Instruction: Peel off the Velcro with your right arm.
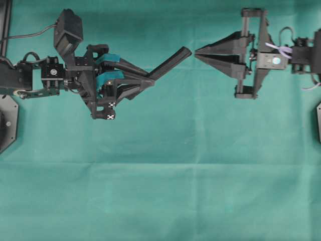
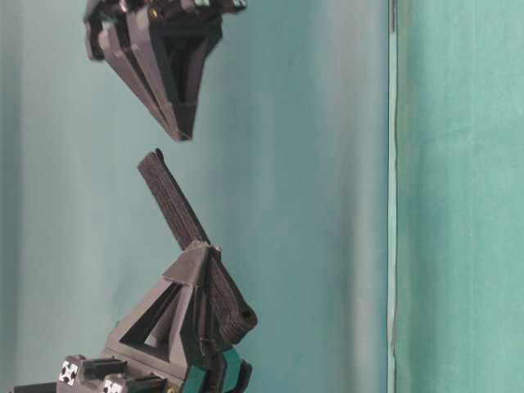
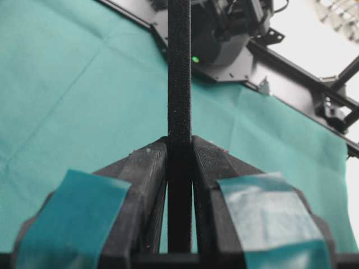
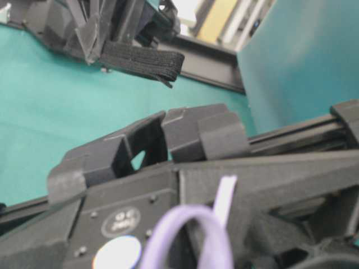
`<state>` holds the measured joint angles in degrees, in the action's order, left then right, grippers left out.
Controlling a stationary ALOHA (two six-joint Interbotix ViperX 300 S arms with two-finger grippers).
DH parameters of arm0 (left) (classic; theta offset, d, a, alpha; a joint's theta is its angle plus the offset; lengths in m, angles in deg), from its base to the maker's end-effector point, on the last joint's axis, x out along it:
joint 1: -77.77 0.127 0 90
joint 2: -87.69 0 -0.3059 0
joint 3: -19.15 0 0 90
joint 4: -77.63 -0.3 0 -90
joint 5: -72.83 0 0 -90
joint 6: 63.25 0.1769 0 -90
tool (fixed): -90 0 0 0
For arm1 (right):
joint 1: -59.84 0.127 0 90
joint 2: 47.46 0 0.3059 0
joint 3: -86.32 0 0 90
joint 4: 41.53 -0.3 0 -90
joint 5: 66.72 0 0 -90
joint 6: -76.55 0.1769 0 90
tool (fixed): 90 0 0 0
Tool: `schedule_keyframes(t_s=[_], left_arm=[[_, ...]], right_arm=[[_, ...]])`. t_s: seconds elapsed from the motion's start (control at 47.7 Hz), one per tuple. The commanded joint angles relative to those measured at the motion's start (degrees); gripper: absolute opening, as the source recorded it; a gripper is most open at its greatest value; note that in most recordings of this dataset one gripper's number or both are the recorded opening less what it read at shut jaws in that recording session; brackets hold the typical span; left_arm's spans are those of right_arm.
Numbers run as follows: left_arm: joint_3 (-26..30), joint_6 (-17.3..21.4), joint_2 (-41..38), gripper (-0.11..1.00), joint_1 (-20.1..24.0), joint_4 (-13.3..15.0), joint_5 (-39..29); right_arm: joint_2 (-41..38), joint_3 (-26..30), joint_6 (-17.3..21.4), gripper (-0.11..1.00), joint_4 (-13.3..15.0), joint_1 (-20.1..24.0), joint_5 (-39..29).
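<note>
The Velcro (image 1: pixel 170 63) is a flat black strap sticking out from my left gripper (image 1: pixel 150 76), whose teal-padded fingers are shut on its lower part. The strap points up and to the right, above the cloth. It also shows in the table-level view (image 2: pixel 173 205), the left wrist view (image 3: pixel 179 73) and the right wrist view (image 4: pixel 143 59). My right gripper (image 1: pixel 196 51), with plain black fingers, is slightly open and empty. Its tip (image 2: pixel 182 135) sits just past the strap's free end, with a small gap between them.
Green cloth (image 1: pixel 165 175) covers the table. Round arm bases sit at the left edge (image 1: pixel 5 123) and right edge (image 1: pixel 319 120). A black frame rail (image 3: pixel 291 84) runs along the table's left edge.
</note>
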<state>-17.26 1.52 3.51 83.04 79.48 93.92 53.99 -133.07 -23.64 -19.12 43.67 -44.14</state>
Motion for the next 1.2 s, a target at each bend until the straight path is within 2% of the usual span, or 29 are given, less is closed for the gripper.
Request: schedule_keyframes(t_s=[0.0, 0.105, 0.189, 0.294, 0.629, 1.175], left_arm=[[0.88, 0.09, 0.53, 0.1, 0.09, -0.18, 0.26], [0.97, 0.0, 0.53, 0.1, 0.18, -0.18, 0.26], [0.97, 0.0, 0.53, 0.1, 0.18, -0.18, 0.26], [0.97, -0.09, 0.44, 0.1, 0.18, -0.18, 0.26], [0.88, -0.09, 0.53, 0.1, 0.26, -0.09, 0.18], [1.05, -0.09, 0.53, 0.1, 0.26, -0.09, -0.09]], right_arm=[[1.85, 0.0, 0.0, 0.3, -0.18, 0.09, 0.44], [1.85, 0.0, 0.0, 0.44, -0.18, 0.09, 0.97], [1.05, 0.35, -0.09, 0.59, -0.18, 0.18, 1.67], [0.18, 0.88, -0.26, 0.7, -0.09, 0.18, 2.55], [-1.41, 1.23, -0.35, 0.7, 2.02, 1.23, 6.06], [-2.64, 1.49, -0.53, 0.7, 2.2, 1.32, 6.59]])
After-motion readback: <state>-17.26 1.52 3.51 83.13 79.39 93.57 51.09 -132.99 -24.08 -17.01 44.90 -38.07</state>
